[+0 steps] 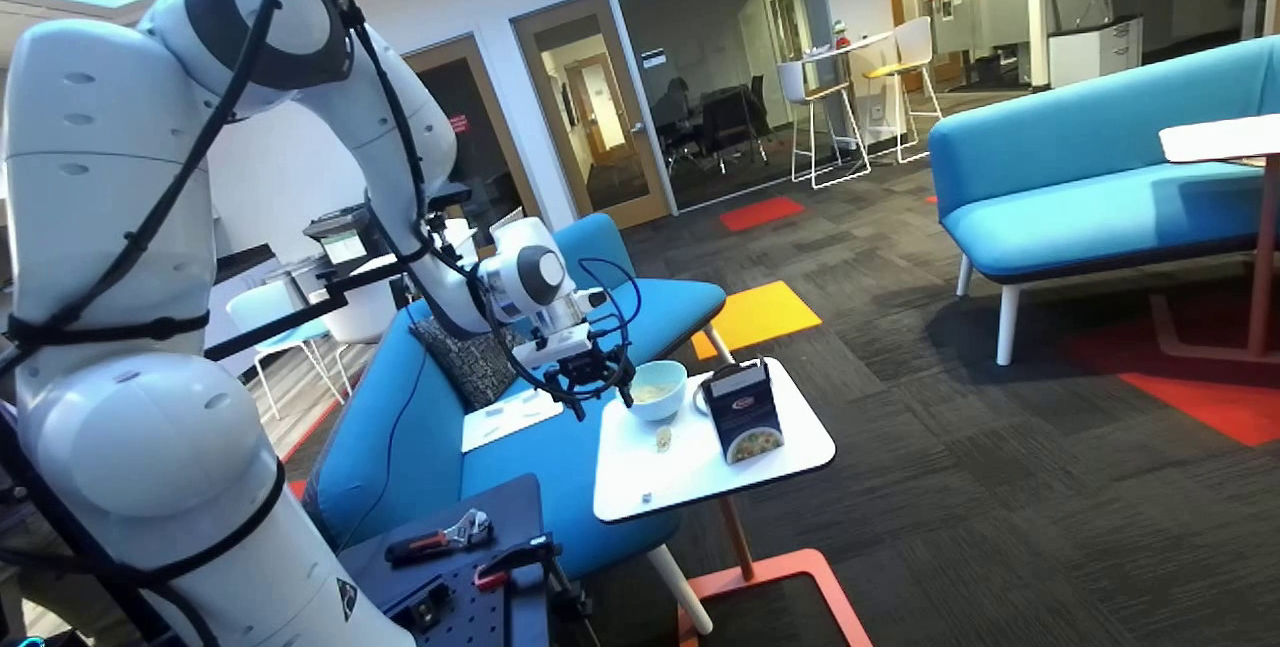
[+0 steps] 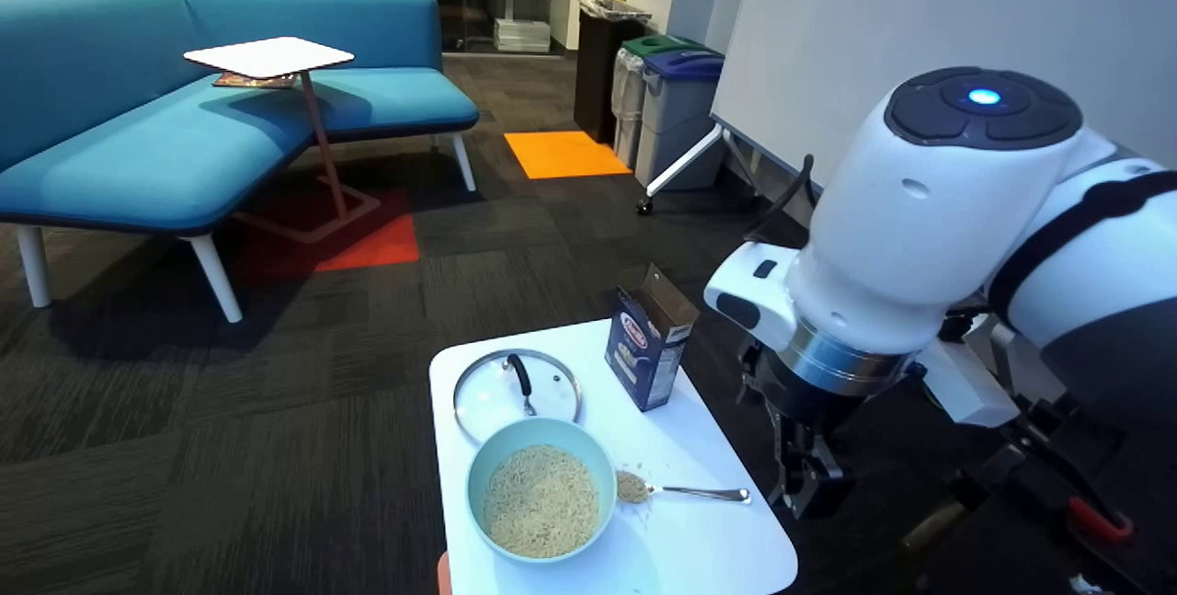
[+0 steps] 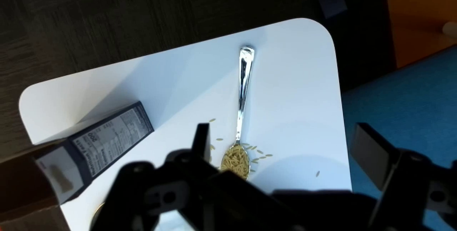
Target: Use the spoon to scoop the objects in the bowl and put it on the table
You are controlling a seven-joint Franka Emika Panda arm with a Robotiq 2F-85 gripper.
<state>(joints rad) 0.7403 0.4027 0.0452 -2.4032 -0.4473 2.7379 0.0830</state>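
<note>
One metal spoon [image 3: 242, 95] lies on the white table [image 2: 685, 439], its head filled with small, elongated grains [image 3: 235, 160]. Loose grains are scattered on the table around the head. The pale blue-green bowl [image 2: 542, 432] stands upright on the table and contains a bed of similar grains. The spoon head is located just beside the bowl; the handle extends away from the bowl toward a table edge. The hand [image 3: 284, 141] is released, with its two fingers set wide apart. In the wrist view, the spoon head appears between the fingers and is partly hidden by the hand. The dark blue box [image 2: 639, 351] stands on the table with its top unsealed. The glass lid [image 2: 497, 393] lies near the box; contact between lid and bowl cannot be determined.
</note>
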